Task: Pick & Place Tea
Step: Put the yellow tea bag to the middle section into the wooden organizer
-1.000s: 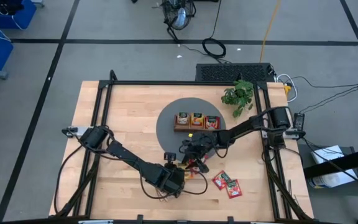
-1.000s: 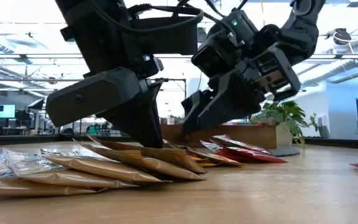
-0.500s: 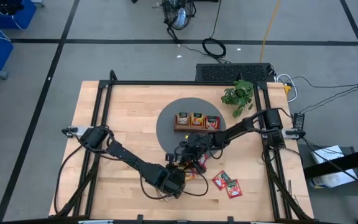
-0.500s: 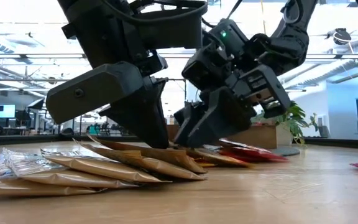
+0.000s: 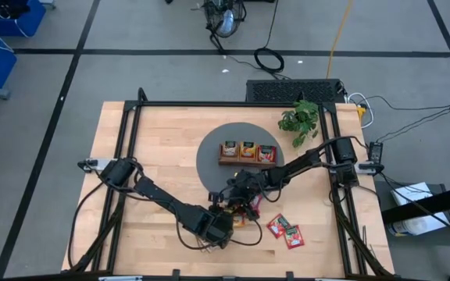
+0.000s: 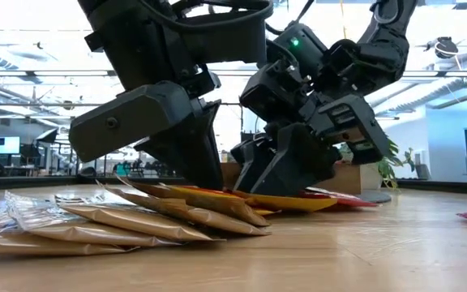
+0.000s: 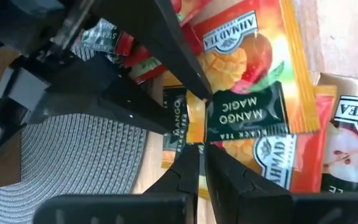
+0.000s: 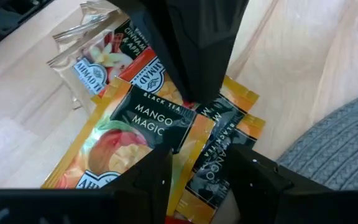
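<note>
The left gripper (image 6: 205, 174), fingers together, pressed on the mango tea sachet (image 8: 126, 146) atop the pile beside the grey mat (image 5: 209, 160), lying flat; the right gripper (image 8: 194, 168) stood apart over it.

bright even overhead light, low view backlit w/ arms silhouetted, wrist views slightly soft, faint shadows

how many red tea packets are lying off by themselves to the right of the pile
2: both red tea packets lie side by side on the bare table, right of the pile; others may be hidden under the grippers.
</note>
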`<state>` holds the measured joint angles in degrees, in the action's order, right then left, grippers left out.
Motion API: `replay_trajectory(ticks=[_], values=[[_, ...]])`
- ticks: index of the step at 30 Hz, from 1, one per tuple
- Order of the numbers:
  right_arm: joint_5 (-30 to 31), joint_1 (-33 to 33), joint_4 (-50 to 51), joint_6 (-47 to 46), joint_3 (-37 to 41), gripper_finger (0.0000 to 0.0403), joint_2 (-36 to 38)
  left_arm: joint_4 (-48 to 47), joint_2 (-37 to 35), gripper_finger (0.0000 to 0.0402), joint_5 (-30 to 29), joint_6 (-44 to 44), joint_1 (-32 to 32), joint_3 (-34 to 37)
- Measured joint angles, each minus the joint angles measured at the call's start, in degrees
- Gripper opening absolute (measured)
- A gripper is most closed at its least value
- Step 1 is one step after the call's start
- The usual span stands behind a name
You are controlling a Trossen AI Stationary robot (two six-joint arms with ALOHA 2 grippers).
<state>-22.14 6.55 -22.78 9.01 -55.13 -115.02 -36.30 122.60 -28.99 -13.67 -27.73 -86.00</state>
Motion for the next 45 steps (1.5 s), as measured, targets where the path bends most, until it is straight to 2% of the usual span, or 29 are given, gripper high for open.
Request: replay_trajectory(ticks=[6,13,18,25,33,36,40,45], values=[[2.4,0.3,0.1,-0.4,0.1,0.0141,0.0,-0.4,-2.1,0.0033,0.3,-2.1,-0.9,0.0],[2.4,0.3,0.2,-0.8,0.2,0.0141,-0.1,0.7,-2.6,0.0033,4.2,-6.9,-3.1,0.7],[2.4,0.3,0.3,-0.7,0.2,0.0141,0.2,4.0,-2.5,0.0033,2.0,-9.2,-3.5,4.8],[2.7,0.7,1.3,-0.9,0.4,0.0141,3.0,7.7,-2.7,0.0033,2.5,-11.0,-0.7,8.4],[2.7,-0.3,2.9,-4.0,0.4,0.0141,8.3,9.9,-2.8,0.0032,3.2,-10.9,-0.4,10.0],[2.2,-0.2,4.7,-2.6,0.3,0.0141,9.0,9.8,-2.8,0.0032,3.1,-10.9,-0.6,10.1],[-2.0,-0.2,7.2,0.7,0.3,0.0141,8.8,9.6,-2.7,0.0032,3.1,-10.7,-0.6,10.1],[-2.0,-0.9,6.7,4.5,0.3,0.0141,8.8,9.6,-2.7,0.0033,3.1,-10.6,-0.6,10.1]])
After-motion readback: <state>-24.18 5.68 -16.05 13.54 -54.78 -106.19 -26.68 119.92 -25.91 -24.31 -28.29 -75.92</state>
